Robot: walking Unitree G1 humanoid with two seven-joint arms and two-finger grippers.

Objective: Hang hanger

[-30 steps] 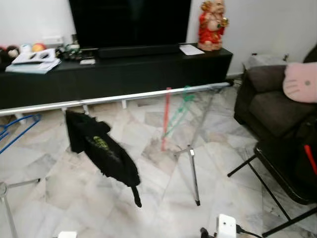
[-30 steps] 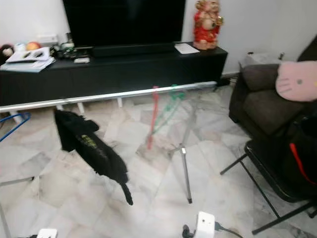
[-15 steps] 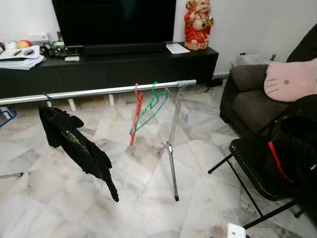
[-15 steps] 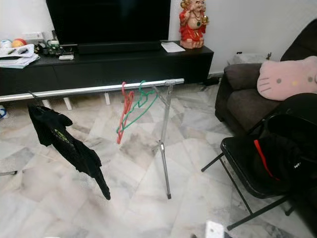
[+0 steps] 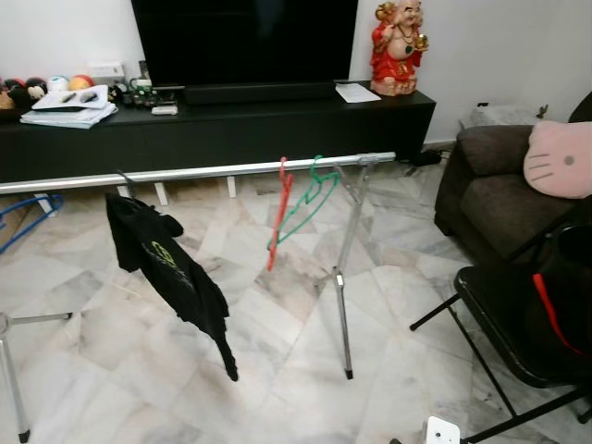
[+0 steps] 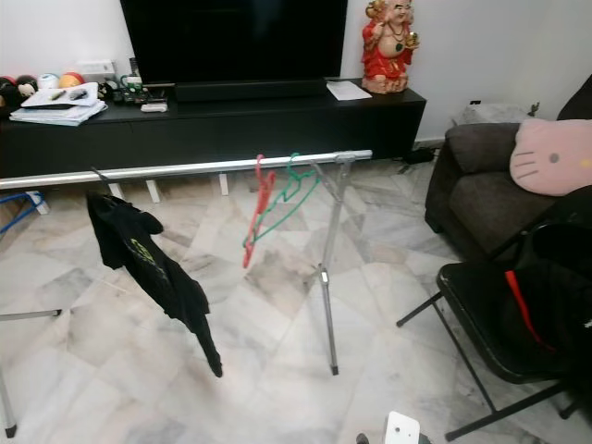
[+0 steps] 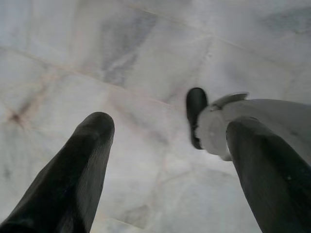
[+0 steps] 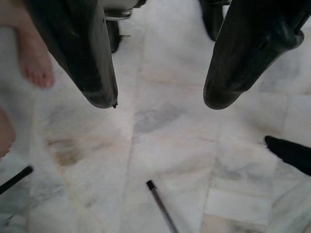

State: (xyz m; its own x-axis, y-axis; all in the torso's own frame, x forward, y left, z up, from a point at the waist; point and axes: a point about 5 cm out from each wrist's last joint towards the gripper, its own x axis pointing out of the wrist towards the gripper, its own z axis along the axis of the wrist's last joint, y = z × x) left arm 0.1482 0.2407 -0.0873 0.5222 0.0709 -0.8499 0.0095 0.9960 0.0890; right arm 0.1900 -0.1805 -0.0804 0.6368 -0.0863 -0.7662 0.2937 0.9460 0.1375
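Note:
A long silver clothes rail crosses the room on thin legs. On it, near its right end, hang a red hanger and a green hanger, both bare. Further left a black T-shirt hangs from the rail. A blue hanger is at the far left, below the rail. My left gripper points down at the marble floor, open and holding nothing. My right gripper hangs open over the floor too, with nothing between its fingers.
A black TV console with a red figurine stands behind the rail. A dark sofa with a pink cushion and a black folding chair are at the right. A person's bare foot is near my right gripper.
The whole picture has shifted, first one way and then back, so the camera has turned. The rail, hangers and T-shirt keep their places relative to each other.

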